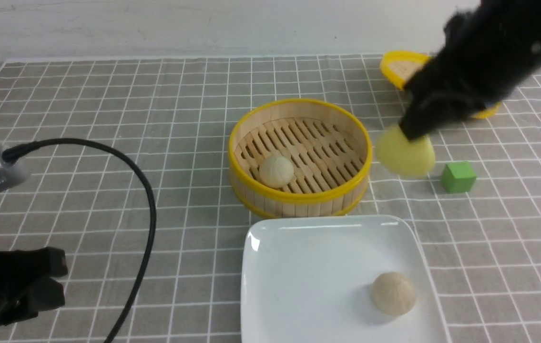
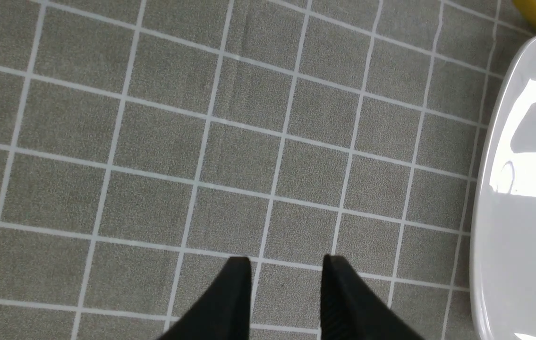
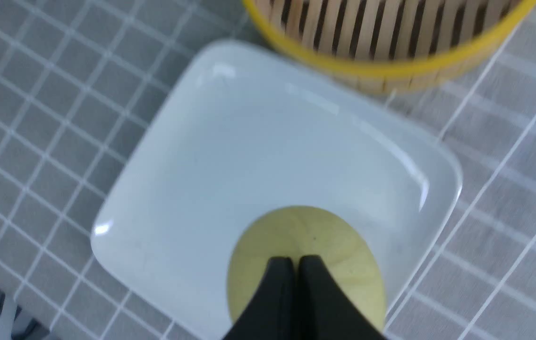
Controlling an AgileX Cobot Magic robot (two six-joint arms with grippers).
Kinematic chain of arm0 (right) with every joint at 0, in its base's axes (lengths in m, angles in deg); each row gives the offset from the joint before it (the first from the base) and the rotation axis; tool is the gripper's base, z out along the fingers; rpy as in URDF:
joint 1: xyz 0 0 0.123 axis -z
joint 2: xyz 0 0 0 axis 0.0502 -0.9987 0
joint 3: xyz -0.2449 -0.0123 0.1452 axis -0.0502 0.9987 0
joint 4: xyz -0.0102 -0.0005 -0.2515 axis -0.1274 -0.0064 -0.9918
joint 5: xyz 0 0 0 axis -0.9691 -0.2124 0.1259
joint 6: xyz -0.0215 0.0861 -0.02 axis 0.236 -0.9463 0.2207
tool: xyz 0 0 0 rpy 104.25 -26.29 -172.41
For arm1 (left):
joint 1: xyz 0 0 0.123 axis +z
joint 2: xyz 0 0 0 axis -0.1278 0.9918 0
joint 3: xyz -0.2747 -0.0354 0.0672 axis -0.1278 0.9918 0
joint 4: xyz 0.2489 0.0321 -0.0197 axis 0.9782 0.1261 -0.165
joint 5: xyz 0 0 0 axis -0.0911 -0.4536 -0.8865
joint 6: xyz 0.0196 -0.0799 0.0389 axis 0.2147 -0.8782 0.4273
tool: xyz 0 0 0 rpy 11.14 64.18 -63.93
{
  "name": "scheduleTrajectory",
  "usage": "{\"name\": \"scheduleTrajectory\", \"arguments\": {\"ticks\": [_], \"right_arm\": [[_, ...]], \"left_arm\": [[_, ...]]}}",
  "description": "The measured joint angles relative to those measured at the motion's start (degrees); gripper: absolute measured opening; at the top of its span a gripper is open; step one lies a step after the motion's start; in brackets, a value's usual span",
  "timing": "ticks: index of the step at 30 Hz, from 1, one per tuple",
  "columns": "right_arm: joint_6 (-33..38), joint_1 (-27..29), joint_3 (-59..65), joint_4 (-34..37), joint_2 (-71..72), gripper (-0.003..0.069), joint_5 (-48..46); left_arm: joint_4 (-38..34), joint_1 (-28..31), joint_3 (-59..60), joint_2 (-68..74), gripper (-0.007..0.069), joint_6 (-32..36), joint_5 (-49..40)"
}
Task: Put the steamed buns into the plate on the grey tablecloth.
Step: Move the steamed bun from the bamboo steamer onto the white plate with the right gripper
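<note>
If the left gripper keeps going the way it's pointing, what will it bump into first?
Probably the grey tablecloth: the left gripper aims at bare cloth, with the plate off to one side.

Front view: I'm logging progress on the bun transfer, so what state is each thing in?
yellow bun: lifted, pinched by right tool.
steamer bun: resting on steamer slats.
plated bun: lying in plate.
steamer: uncovered, one bun inside.
lid: off, lying on tablecloth, partly hidden.
green cube: sitting on tablecloth.
left tool: open, empty.
right tool: shut on yellow bun.
</note>
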Motion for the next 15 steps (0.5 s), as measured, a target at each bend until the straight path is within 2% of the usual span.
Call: {"name": "scheduleTrajectory", "arguments": {"ticks": [2,5,8,11,13,14,15], "right_arm": [[0.16,0.01,4.51,0.88,0.14,0.0006,2.17],[3.05,0.01,14.86,3.89,-1.55,0.0012,13.3],[4.67,0.01,20.21,5.3,-4.43,0.0024,22.92],[4.61,0.01,22.45,6.41,-7.59,0.0046,27.62],[4.33,0.01,22.87,8.83,-10.95,0.0105,31.03],[4.33,0.01,22.87,8.97,-11.17,0.0111,31.03],[4.21,0.01,22.87,9.87,-12.49,0.0169,32.31]], "left_arm": [[0.0,0.0,0.0,0.0,0.0241,0.0,0.15],[0.0,0.0,0.0,0.0,0.0241,0.0,0.27],[0.0,0.0,0.0,0.0,0.0241,0.0,0.47],[0.0,0.0,0.0,0.0,0.0241,0.0,0.73],[0.0,0.0,0.0,0.0,0.0241,0.0,0.78],[0.0,0.0,0.0,0.0,0.0241,0.0,0.78],[0.0,0.0,0.0,0.0,0.0241,0.0,0.92]]}}
